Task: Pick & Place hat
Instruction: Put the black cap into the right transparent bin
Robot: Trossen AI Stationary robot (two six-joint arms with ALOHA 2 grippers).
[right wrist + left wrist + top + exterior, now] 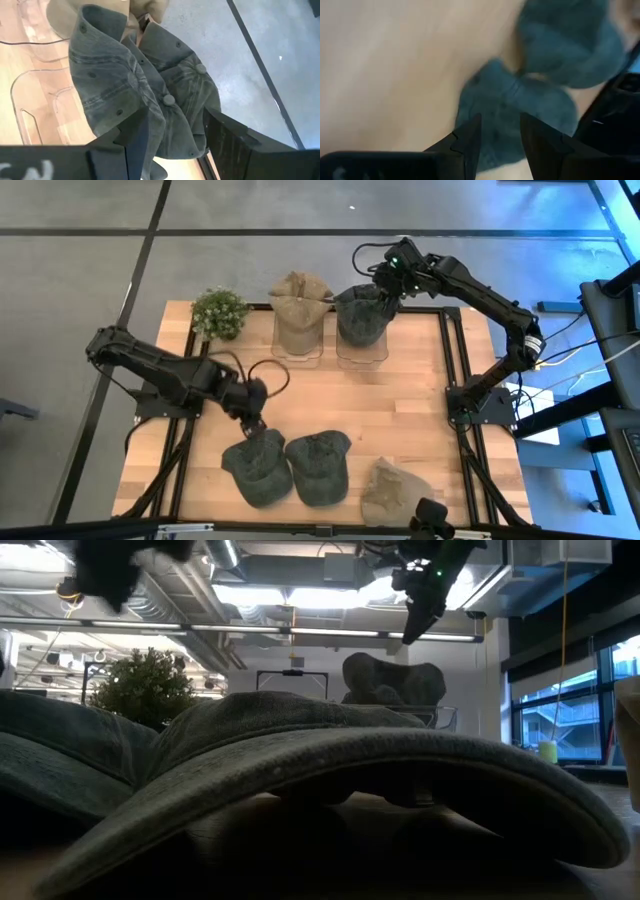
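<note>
Two dark green caps lie brim-down near the table's near edge: one (258, 470) on the left, one (320, 467) beside it. A tan cap (390, 492) lies to their right. My left gripper (256, 418) is open just above the far edge of the left green cap (515, 100). My right gripper (383, 280) is open over two dark green caps (150, 85) stacked on the right clear stand (362, 352). Its fingers stand on either side of their crowns. A tan cap (300, 310) sits on the left clear stand (297, 352).
A small potted plant (219, 312) stands at the table's far left corner. Bare wood lies in the table's middle, between the stands and the near caps. In the low view a green cap's brim (330, 760) fills the foreground. The stand's clear wall (35, 100) lies well below my right gripper.
</note>
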